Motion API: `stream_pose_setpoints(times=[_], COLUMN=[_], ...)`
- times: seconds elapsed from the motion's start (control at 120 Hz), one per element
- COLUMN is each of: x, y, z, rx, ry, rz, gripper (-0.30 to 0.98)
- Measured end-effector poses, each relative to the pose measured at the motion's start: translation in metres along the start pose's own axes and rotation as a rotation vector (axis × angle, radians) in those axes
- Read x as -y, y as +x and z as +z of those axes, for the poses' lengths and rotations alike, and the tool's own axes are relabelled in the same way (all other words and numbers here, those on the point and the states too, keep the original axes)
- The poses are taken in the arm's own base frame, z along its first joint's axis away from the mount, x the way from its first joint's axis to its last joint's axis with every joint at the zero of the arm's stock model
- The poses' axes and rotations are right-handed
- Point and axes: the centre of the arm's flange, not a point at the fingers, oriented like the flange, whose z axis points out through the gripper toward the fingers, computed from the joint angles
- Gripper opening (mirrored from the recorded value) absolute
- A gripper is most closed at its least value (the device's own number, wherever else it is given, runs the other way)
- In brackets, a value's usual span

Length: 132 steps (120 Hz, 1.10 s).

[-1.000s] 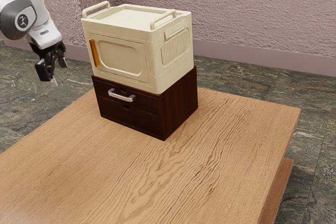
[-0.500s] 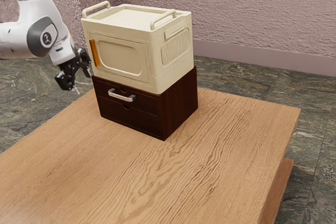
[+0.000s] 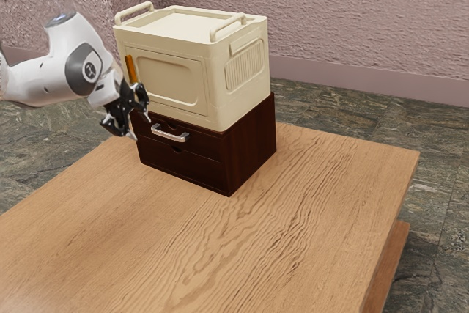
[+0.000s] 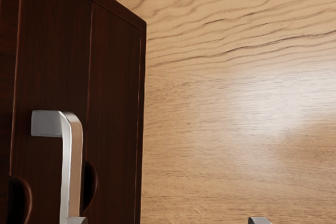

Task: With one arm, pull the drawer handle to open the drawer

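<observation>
My gripper [image 3: 141,127] is in front of the dark cabinet's handle side, on the exterior view's left of the handle, its two fingers apart with nothing between them. Both fingertips of the gripper [image 4: 168,220] also show, widely spaced, along the wrist view's edge. The silver bar handle [image 3: 170,135] is fixed to the upper drawer front of the dark brown cabinet [image 3: 251,143], and that drawer is flush with the cabinet. In the wrist view the handle [image 4: 75,166] stands out from the cabinet [image 4: 115,87], near one fingertip; contact cannot be told.
A cream storage box [image 3: 172,78] with an orange door handle [image 3: 131,70] and top rails rests on the cabinet, close beside my hand. The wooden table [image 3: 293,210] extends in front of the cabinet and toward the exterior view's right.
My arm has come in from the exterior view's left and lowered toward the cabinet, bringing the open gripper close to the handle. The cabinet, drawer and box have not moved.
</observation>
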Motion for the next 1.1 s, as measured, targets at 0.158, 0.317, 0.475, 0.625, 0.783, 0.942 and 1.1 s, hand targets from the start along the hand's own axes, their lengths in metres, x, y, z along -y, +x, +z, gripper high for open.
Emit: stream_pose_setpoints(times=[0.158, 0.317, 0.475, 0.625, 0.783, 0.942, 1.1], x=[0.013, 0.022, 0.033, 0.038, 0.045, 0.047, 0.053], y=[0.003, 0.003, 0.007, 0.003, 0.001, -0.008, -0.012], z=[0.010, 0.021, 0.034, 0.039, 0.051, 0.064, 0.078], rx=[-0.013, -0.013, -0.013, -0.008, -0.008, -0.040, -0.049], ry=[0.022, 0.025, 0.023, 0.024, 0.022, 0.032, 0.033], rz=[0.050, 0.100, 0.150, 0.177, 0.198, 0.177, 0.189], gripper=[0.36, 0.36, 0.35, 0.35, 0.35, 0.35, 0.34])
